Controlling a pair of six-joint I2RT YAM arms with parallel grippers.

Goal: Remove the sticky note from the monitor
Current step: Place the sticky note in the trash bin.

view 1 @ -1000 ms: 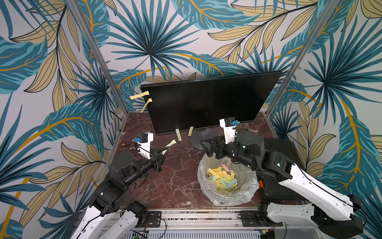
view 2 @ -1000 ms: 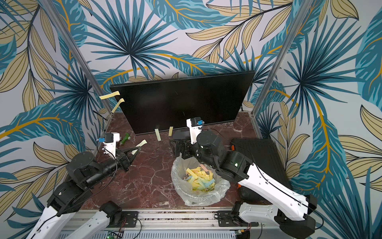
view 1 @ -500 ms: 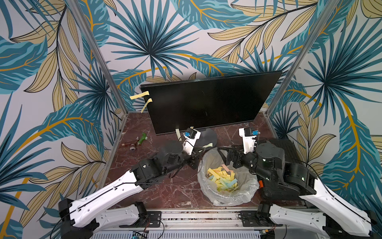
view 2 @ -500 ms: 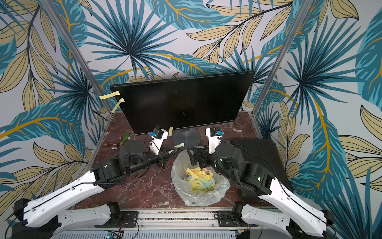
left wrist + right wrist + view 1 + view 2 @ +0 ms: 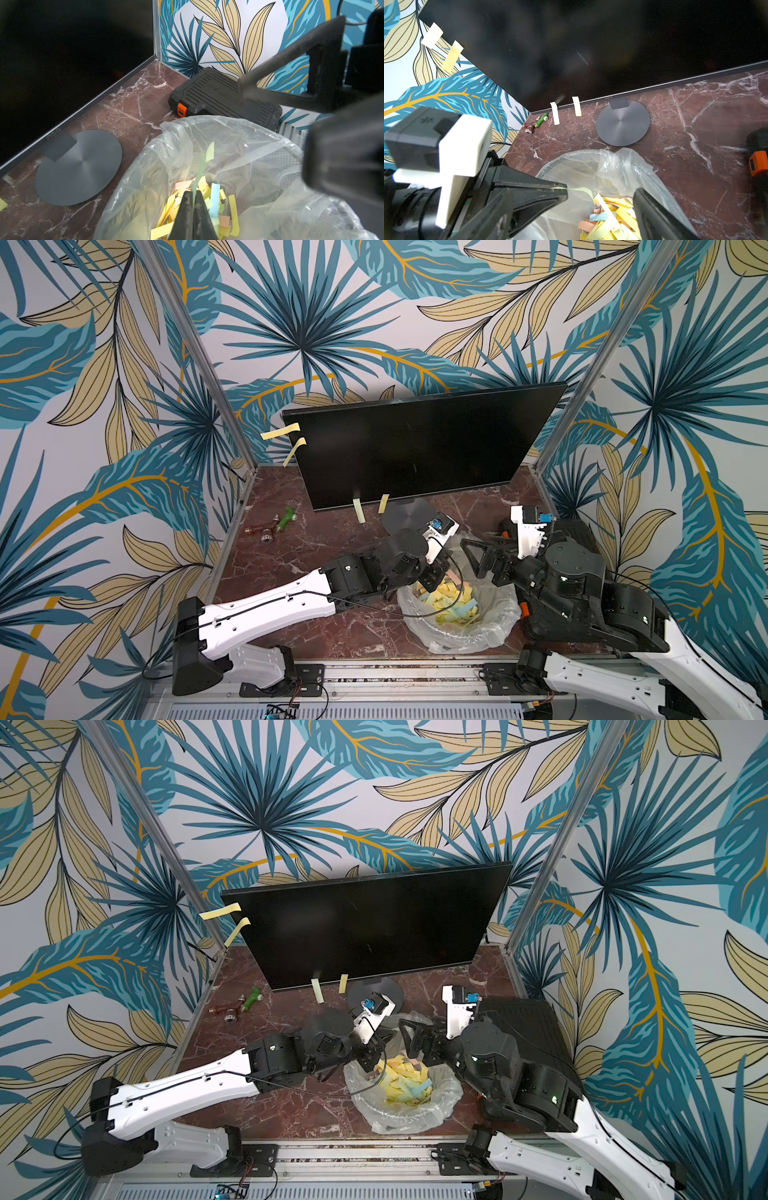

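Left wrist view has my left gripper (image 5: 193, 202) pinched shut on a pale green sticky note (image 5: 202, 166), poised over the lined bin (image 5: 239, 133) of discarded strips. The monitor (image 5: 415, 448) stands at the table's back. I judge this the drop step: next I part the jaws so the strip falls in. My right gripper (image 5: 486, 556) hangs open beside the bin.

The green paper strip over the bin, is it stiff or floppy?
Probably floppy: the green paper strip curls over past the left gripper. Likely very light, since a pinch at one end holds it up. It might cling when released, like the strips stuck along the monitor.
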